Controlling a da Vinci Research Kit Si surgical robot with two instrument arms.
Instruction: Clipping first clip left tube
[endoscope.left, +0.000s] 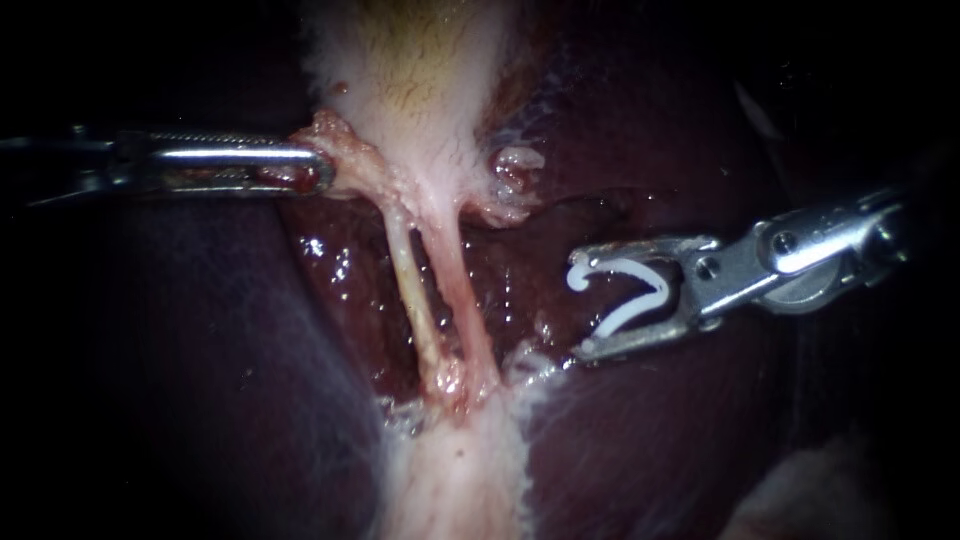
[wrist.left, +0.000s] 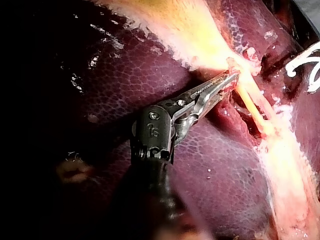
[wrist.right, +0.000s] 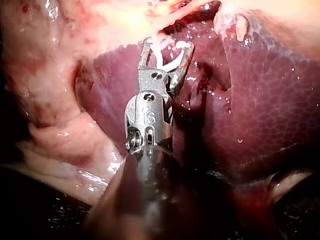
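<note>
Wet, dark liver (endoscope.left: 640, 420) surrounds the pale, yellowish gallbladder (endoscope.left: 430, 80).

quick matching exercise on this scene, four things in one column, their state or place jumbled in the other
Column one:
1 left instrument
2 right instrument
3 clip
4 left tube

Column two:
a white, V-shaped, open
b pale yellow, bare, nothing on it
c holds the clip over the liver
d grips pink tissue

Pairs: 1-d, 2-c, 3-a, 4-b

Dark maroon liver (endoscope.left: 200, 400) fills backdrop; edges fade black; light brightest at centre.
</note>
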